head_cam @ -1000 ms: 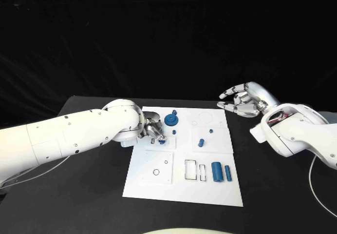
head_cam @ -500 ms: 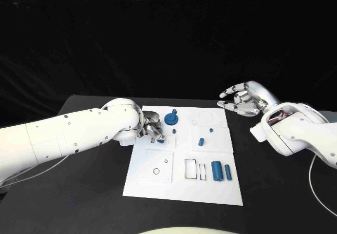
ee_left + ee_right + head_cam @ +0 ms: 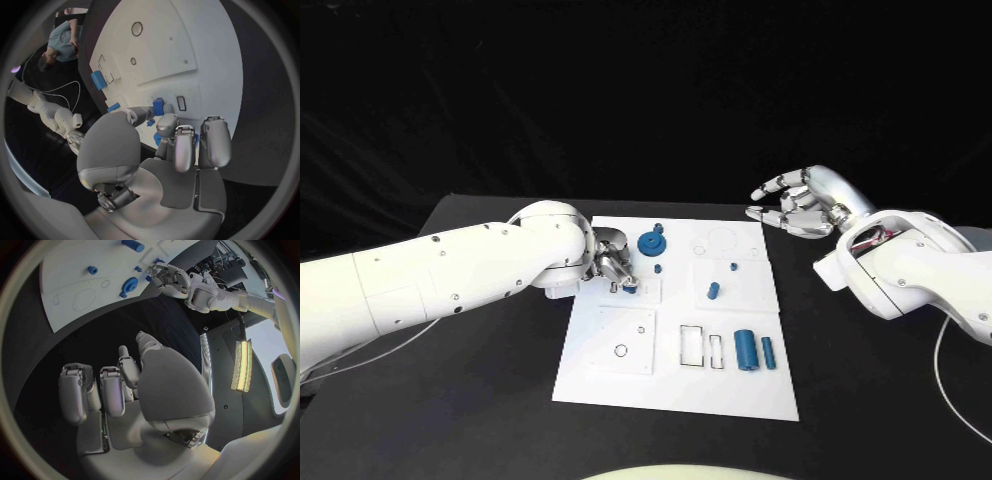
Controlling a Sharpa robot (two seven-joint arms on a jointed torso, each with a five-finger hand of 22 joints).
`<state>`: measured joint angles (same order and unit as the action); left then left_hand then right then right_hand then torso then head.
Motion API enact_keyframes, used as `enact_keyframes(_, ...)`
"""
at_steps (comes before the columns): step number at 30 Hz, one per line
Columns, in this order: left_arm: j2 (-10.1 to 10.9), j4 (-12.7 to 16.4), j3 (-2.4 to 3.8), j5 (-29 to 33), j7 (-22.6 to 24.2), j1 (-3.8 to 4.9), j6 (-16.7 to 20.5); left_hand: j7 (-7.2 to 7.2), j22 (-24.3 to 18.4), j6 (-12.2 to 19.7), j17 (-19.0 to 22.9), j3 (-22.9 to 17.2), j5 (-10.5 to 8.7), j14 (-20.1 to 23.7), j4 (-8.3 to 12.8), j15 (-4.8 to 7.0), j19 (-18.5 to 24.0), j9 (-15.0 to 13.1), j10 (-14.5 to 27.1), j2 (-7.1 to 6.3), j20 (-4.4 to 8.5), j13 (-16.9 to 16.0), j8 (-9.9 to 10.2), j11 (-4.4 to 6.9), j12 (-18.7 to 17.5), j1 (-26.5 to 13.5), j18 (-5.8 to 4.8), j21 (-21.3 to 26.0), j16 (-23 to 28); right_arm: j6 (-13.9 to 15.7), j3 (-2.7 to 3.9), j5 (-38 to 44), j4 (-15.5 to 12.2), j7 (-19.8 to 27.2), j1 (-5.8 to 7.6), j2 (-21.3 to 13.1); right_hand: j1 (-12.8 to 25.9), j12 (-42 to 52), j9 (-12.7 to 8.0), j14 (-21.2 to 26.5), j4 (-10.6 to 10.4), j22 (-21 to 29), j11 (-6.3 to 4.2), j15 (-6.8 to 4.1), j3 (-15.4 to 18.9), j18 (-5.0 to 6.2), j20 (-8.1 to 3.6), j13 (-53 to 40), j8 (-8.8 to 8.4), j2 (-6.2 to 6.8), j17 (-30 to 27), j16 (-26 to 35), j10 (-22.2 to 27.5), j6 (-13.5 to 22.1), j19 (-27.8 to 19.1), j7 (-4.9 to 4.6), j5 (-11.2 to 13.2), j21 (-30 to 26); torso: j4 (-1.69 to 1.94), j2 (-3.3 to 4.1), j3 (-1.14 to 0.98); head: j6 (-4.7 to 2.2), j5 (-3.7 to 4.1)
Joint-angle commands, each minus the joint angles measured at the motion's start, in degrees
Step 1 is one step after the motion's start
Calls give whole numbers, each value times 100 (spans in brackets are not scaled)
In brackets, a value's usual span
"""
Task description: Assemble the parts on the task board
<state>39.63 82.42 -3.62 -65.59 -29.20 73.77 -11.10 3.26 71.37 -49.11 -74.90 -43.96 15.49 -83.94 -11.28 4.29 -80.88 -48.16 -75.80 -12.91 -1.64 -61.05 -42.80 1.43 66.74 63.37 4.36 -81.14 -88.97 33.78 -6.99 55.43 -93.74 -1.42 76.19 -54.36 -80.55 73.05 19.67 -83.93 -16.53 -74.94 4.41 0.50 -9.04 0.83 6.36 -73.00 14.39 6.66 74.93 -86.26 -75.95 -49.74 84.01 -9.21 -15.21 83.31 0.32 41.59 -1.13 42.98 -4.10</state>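
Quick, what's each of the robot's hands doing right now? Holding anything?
Left hand: pinches a small blue part at the task board.
Right hand: holds nothing, fingers curled in, above the table beside the board.

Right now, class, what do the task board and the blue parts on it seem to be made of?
Task board: flat matt white sheet, probably plastic, since it shows no grain or glare.
Blue parts, such as the large cylinder: uniform solid blue with a dull sheen, likely moulded or printed plastic. I cannot be sure from the look alone.
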Motion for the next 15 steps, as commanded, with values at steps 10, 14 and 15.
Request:
enact_keyframes(10, -29, 21, 0, -73, -39, -2, -228, -79, 14, -79, -1451, -979, 46, -588, 966, 62, -16, -72, -51, 62, 23, 69, -86, 28, -12, -101, -50, -42, -63, -35, 0, 96, -20, 14, -4, -7, 30, -16, -8, -380, 2, -1119, -15, -47, -34, 92, -25, 3, 18, 20, 522, 28, 9, -3, 210, 5, -36, -14, -6, -1, -3, 15, 7)
enact_keyframes(14, -53, 6, -1, -74, -53, -1, -278, -109, 29, -124, -1460, -947, 33, -591, 926, 78, -25, -111, -97, 69, 32, 6, -125, 49, 44, -183, -53, -47, -69, -34, 0, 98, -26, 13, -4, -12, 33, -17, -9, -380, 4, -1119, -15, -47, -39, 92, -26, 4, 22, 22, 523, 29, 9, -3, 211, 6, -37, -15, -2, -3, -6, 11, 16)
enact_keyframes(15, -60, 0, -1, -74, -54, -1, -285, -115, 31, -130, -1460, -937, 27, -591, 913, 82, -26, -119, -102, 72, 35, 4, -130, 54, 48, -204, -53, -47, -70, -33, 0, 98, -27, 13, -4, -13, 33, -17, -9, -380, 4, -1119, -15, -47, -39, 92, -26, 4, 22, 22, 523, 29, 9, -3, 211, 6, -37, -15, -2, -2, -7, 9, 19)
